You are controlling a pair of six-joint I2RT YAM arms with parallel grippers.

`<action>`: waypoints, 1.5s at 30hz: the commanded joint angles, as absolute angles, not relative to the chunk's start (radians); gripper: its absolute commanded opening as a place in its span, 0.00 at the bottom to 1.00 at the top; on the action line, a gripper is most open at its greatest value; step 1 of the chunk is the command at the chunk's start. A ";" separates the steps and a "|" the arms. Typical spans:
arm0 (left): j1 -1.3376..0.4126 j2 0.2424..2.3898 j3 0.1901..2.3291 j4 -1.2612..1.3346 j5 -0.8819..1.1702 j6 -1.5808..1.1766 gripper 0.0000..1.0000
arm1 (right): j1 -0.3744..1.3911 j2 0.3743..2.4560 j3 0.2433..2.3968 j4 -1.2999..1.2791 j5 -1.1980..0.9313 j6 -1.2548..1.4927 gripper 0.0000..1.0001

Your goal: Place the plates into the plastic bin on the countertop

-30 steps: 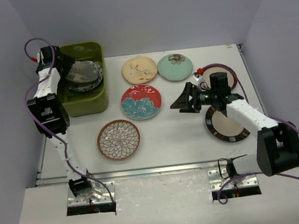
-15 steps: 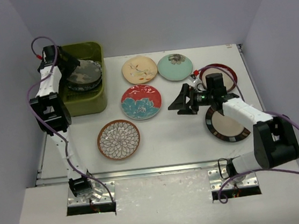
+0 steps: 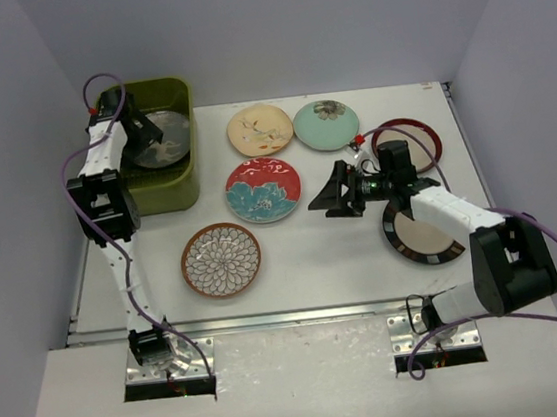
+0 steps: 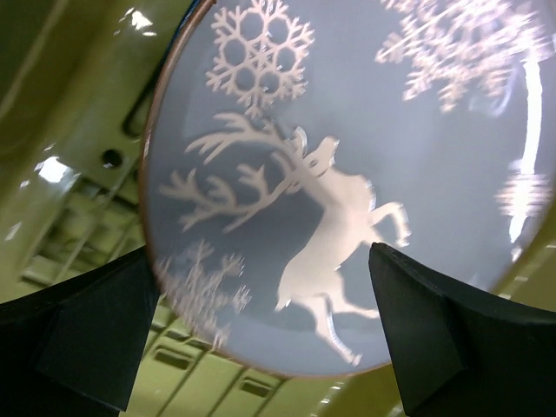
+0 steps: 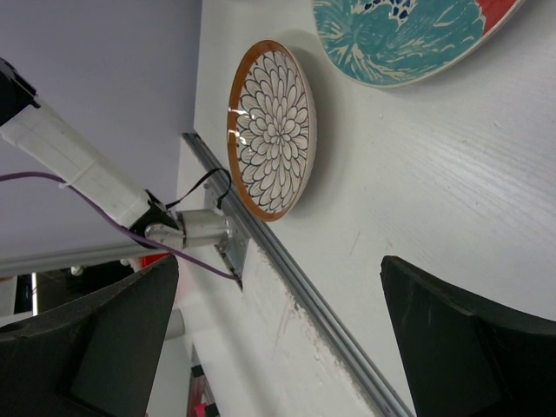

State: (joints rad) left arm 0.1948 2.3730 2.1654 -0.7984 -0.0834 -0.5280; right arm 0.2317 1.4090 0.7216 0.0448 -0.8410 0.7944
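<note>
Olive-green plastic bin (image 3: 170,189) at the far left corner of the countertop (image 3: 314,255), holding the grey reindeer plate (image 4: 365,156). Left gripper (image 3: 145,133) hangs above it, jaws spread, grasping nothing. Right gripper (image 3: 325,193), likewise spread and empty, hovers beside the red-and-teal plate (image 3: 262,189).

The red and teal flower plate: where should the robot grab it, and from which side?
Probably its rim on the right. The red and teal plate lies flat on the countertop, so only its thin edge offers a hold, and that side faces the open right hand, which hangs just beside it.
</note>
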 commanded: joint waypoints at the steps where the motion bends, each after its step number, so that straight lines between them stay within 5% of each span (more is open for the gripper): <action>1: 0.170 2.325 2.226 -0.849 -0.142 -0.437 1.00 | 0.238 1.418 0.745 0.073 -0.847 0.776 0.99; 14: 0.149 1.918 2.040 -0.816 -0.248 -0.418 1.00 | 0.304 1.789 0.943 0.070 -0.630 0.768 0.99; 23: 0.000 1.294 1.452 -0.525 -0.138 -0.436 1.00 | 0.304 2.121 1.147 0.169 -0.502 0.869 0.99; 27: -0.028 1.178 1.284 -0.499 0.028 -0.445 1.00 | 0.294 2.205 1.183 0.199 -0.445 0.923 0.77; 30: -0.029 1.115 1.204 -0.499 0.063 -0.433 1.00 | 0.279 2.256 1.193 0.216 -0.464 0.964 0.46; 32: -0.029 1.071 1.170 -0.494 0.093 -0.426 1.00 | 0.271 2.256 1.162 0.244 -0.479 0.998 0.09; 33: -0.031 1.060 1.156 -0.493 0.103 -0.425 1.00 | 0.267 2.249 1.142 0.266 -0.480 1.012 0.00; 45: -0.074 1.144 0.932 -0.282 0.495 -0.459 1.00 | 0.151 1.858 0.867 0.552 -0.626 1.158 0.00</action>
State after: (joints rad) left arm -0.0449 1.1104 0.9787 -0.4192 0.3396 -0.4377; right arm 0.1875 2.0016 0.8779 0.4685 -0.5968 1.1028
